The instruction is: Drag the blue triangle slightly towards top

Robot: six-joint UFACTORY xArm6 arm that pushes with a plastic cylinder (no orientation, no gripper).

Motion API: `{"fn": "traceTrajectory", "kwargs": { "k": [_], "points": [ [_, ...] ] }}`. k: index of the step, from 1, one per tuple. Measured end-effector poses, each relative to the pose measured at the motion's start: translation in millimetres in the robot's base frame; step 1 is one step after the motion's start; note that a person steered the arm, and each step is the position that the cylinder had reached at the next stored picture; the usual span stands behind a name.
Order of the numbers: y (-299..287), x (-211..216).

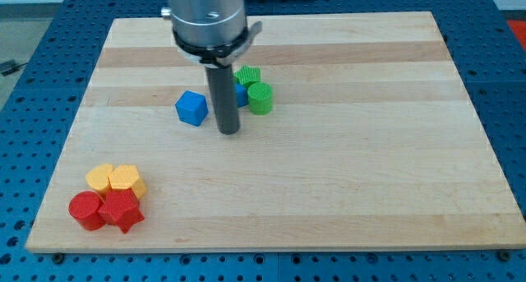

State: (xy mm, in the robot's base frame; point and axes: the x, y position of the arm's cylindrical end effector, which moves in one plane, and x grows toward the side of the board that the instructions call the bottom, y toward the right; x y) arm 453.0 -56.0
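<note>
The blue triangle is mostly hidden behind my rod; only a small blue sliver shows between the rod and the green blocks. My tip rests on the board just below that sliver. A blue cube lies to the tip's upper left, apart from it. A green star and a green cylinder sit right of the rod, touching the blue sliver.
At the view's bottom left is a cluster: two yellow blocks, a red cylinder and a red star. The wooden board lies on a blue perforated table.
</note>
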Motion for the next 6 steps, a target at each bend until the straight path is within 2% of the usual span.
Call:
{"fn": "traceTrajectory", "kwargs": {
  "k": [1,2,6],
  "points": [
    [24,-7],
    [30,-31],
    [-17,-57]
  ]
}}
